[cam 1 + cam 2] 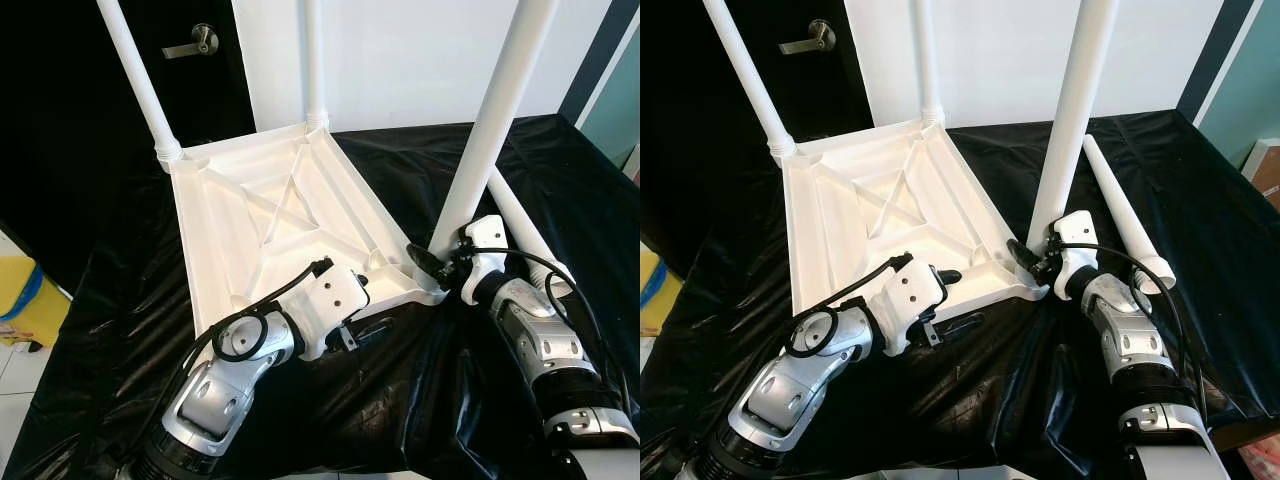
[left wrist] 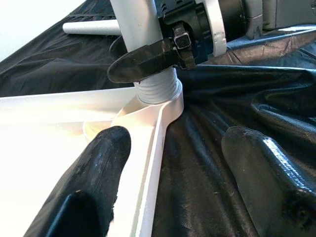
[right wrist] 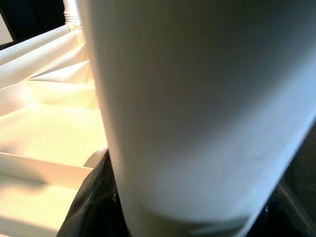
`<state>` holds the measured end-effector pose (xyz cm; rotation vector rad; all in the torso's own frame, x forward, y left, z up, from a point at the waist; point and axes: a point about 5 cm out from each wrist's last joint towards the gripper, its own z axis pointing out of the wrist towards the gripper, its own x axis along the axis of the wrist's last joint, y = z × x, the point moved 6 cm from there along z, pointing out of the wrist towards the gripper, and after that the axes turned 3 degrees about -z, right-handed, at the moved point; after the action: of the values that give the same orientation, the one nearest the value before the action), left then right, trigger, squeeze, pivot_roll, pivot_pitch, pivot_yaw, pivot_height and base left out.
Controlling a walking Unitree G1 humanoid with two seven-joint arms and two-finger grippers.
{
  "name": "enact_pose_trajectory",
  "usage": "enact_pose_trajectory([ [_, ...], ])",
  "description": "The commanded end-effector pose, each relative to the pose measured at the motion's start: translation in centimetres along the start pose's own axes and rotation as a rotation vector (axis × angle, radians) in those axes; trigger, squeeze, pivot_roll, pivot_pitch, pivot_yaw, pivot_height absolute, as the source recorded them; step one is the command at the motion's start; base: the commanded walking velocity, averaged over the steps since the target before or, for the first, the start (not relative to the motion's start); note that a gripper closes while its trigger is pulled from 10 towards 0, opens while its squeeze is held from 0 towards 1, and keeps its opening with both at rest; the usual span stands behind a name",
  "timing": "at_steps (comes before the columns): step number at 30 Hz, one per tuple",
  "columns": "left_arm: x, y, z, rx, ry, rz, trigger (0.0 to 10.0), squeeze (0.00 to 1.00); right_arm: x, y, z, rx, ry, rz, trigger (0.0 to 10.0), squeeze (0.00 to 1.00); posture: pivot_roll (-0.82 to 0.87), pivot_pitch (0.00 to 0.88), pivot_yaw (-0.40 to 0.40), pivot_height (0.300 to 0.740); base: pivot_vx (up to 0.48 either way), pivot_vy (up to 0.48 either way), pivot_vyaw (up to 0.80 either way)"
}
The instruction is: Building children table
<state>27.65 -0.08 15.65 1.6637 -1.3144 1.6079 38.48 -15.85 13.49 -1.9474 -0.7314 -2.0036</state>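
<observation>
I see the white tabletop (image 1: 270, 215) lying upside down on a black plastic sheet (image 1: 420, 400), ribbed underside facing up. Two white legs (image 1: 135, 75) already stand in the far corner sockets.

Right gripper (image 1: 1032, 258): it is closed around the base of a third leg (image 1: 1070, 120), which stands upright in the near corner socket directly ahead of the gripper. In the left wrist view, one black finger (image 2: 148, 61) of this gripper lies across the leg just above its threaded collar (image 2: 157, 90). In the right wrist view the leg's white shaft (image 3: 197, 108) sits pressed close in front of the camera, with the tabletop's ribs beside it.

Left gripper (image 1: 355, 315): its fingers are spread apart and straddle the near rim of the tabletop. One finger (image 2: 94, 177) rests inside the tray-like underside; the other finger (image 2: 266, 177) lies outside, over the black sheet. The rim runs between them. I cannot tell whether either finger presses on the rim. The gripper points toward the corner that the right gripper is working, and that corner lies just beyond its fingertips.

A fourth leg, the loose leg (image 1: 1125, 215), lies flat on the sheet on the far side of the right gripper, beside the forearm, apart from the tabletop.

A dark door with a metal lever handle (image 1: 195, 40) stands beyond the table, well apart from both grippers.
</observation>
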Motion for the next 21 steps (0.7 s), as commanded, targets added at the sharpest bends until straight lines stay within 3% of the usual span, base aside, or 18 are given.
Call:
enact_pose_trajectory([
  [1, -0.1, 0.3, 0.1, 0.006, 0.000, -0.008, 10.0, 0.00, -0.8, 0.0, -0.1, 0.022, -0.030, 0.005, 0.0, 0.00, -0.01, 0.048, 0.011, 0.740, 0.000, 0.000, 0.00],
  [5, 0.0, 0.4, 0.2, 0.007, 0.003, -0.014, 10.0, 0.00, -1.0, 0.1, -0.3, 0.026, -0.034, 0.009, 0.0, 0.00, -0.02, 0.049, 0.012, 0.740, 0.000, 0.000, 0.00],
  [6, -0.1, 0.5, 0.2, 0.005, 0.004, -0.019, 10.0, 0.00, -1.3, 0.2, -0.5, 0.013, -0.042, 0.019, 10.0, 0.00, -0.03, 0.049, 0.016, 0.740, 0.000, 0.000, 0.00],
  [13, -0.2, 0.6, 0.3, -0.005, 0.004, -0.024, 10.0, 0.00, -2.0, 0.7, -0.9, -0.078, -0.065, 0.034, 10.0, 0.00, -0.04, 0.050, 0.022, 0.740, 0.000, 0.000, 0.00],
  [17, -0.2, 0.8, 0.3, -0.009, 0.003, -0.034, 10.0, 0.00, -2.2, 0.6, -0.8, -0.217, -0.084, 0.060, 10.0, 0.00, -0.04, 0.053, 0.021, 0.740, 0.000, 0.000, 0.00],
  [19, -0.3, 0.9, 0.2, -0.010, 0.002, -0.042, 10.0, 0.00, -2.4, 0.3, -0.9, -0.326, -0.095, 0.116, 10.0, 0.00, -0.04, 0.053, 0.020, 0.740, 0.000, 0.000, 0.00],
  [21, -0.3, 0.9, 0.2, -0.010, 0.002, -0.042, 10.0, 0.00, -2.4, 0.3, -0.9, -0.326, -0.095, 0.116, 10.0, 0.00, -0.04, 0.053, 0.020, 0.740, 0.000, 0.000, 0.00],
])
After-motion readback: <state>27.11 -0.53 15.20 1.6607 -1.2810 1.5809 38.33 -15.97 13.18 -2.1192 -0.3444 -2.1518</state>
